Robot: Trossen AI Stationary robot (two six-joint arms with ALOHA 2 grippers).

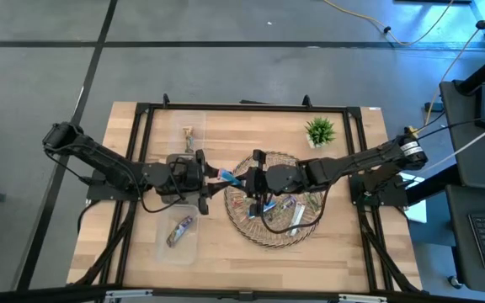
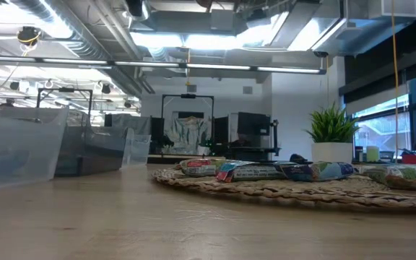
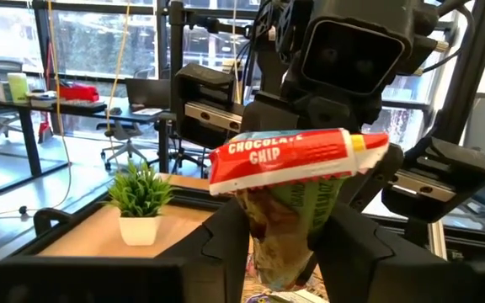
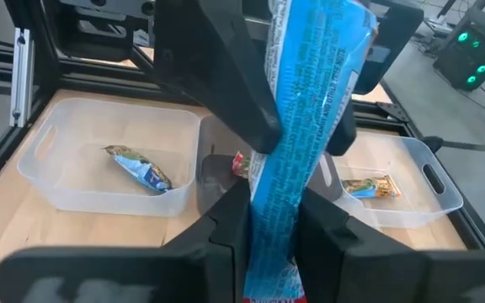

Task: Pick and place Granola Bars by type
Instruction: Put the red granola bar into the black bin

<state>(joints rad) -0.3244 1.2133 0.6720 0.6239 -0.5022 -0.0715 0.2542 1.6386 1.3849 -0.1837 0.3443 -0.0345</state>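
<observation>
Overhead, both arms meet near the middle of the wooden worktop, at the edge of the round woven mat that carries the loose Granola Bars. The right gripper has its jaws clenched on a blue bar, held upright above the mat's left rim. The left gripper faces it from the other side with that same bar's red end, lettered CHOCOLATE CHIP, between its jaws; whether they have pressed fully onto the wrapper I cannot tell, though the bar sits snugly in their gap. Behind the left gripper lie 3 plastic bins: 1 holds a bluish-wrapped bar, another a green-gold bar, and the middle one shows only a scrap of red wrapper past the jaws. On the mat several more bars lie flat, their wrappers mixed in colour. A small potted plant stands on the worktop just beyond the mat.
</observation>
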